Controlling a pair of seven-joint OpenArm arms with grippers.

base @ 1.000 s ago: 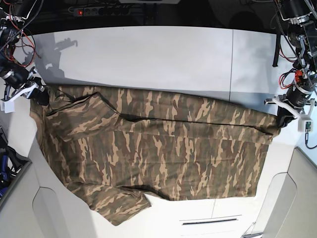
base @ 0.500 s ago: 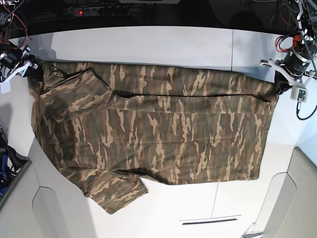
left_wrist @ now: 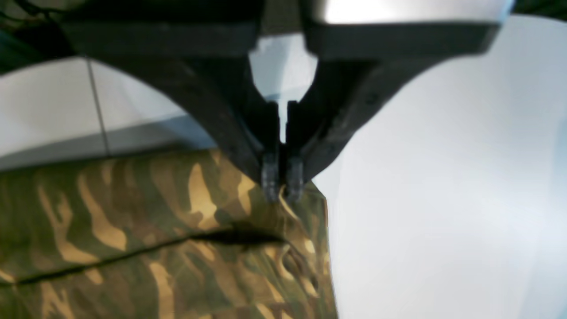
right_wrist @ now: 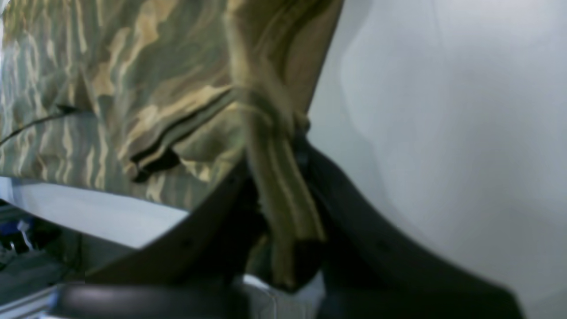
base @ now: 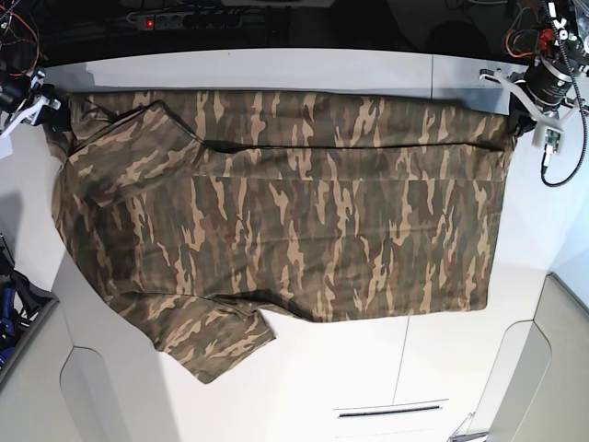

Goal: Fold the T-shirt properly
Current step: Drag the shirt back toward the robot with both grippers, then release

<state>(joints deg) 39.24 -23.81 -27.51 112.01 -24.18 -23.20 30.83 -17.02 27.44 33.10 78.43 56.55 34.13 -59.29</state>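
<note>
The camouflage T-shirt [base: 294, 221] lies spread across the white table [base: 304, 66], its far edge pulled taut between both arms. My left gripper [base: 523, 120] is at the base view's right, shut on the shirt's far right corner. In the left wrist view the left gripper [left_wrist: 281, 188] pinches the T-shirt [left_wrist: 155, 239] at its corner tip. My right gripper [base: 51, 109] holds the far left corner. Seen from the right wrist, the right gripper [right_wrist: 279, 155] is shut on a bunched strip of the T-shirt [right_wrist: 133, 88]. One sleeve [base: 216, 345] sticks out toward the front.
A power strip [base: 175, 20] with a red light lies behind the table's far edge. Red and black cables [base: 529, 37] hang around both arms. Grey panels [base: 552, 368] flank the front corners, and a narrow slot [base: 391, 410] runs near the front edge.
Both grippers have moved toward the table's far edge, dragging the shirt's upper edge with them. The cloth now lies flatter and further back, with the fold line straighter.
</note>
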